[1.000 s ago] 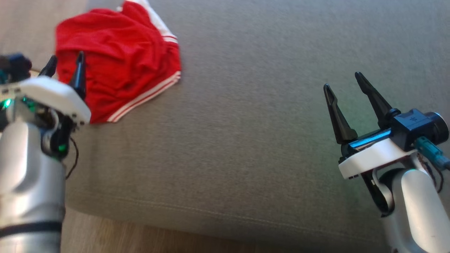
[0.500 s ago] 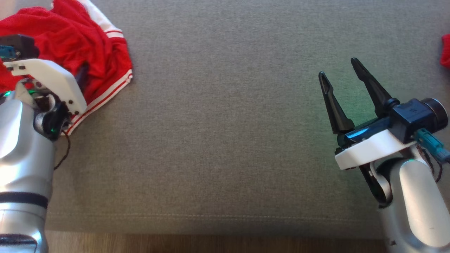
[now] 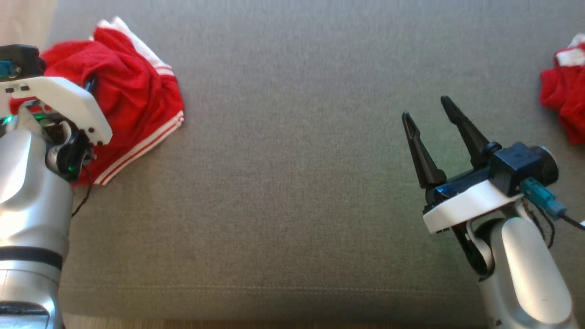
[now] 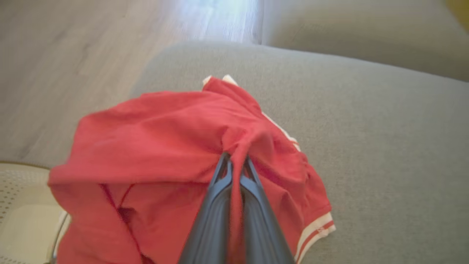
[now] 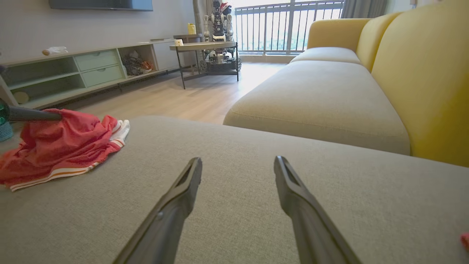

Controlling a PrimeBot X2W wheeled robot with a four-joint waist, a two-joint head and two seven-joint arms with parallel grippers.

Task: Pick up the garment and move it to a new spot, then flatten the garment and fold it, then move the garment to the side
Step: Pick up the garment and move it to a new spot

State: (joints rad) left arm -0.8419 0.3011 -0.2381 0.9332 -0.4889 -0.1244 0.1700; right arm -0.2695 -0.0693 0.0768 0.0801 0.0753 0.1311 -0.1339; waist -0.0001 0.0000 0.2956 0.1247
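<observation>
Red crumpled garment [image 3: 137,109], white-striped hem, at ten o'clock on grey fabric cushion [image 3: 292,183] — left gripper [image 4: 234,163] fingers clamped on a raised fold, presumably for lifting; right gripper [image 3: 426,109] fingers apart, four o'clock, idle.

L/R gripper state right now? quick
Left gripper: closed, pinching a fold of the red garment.
Right gripper: open, holding nothing, above the grey cushion.
</observation>
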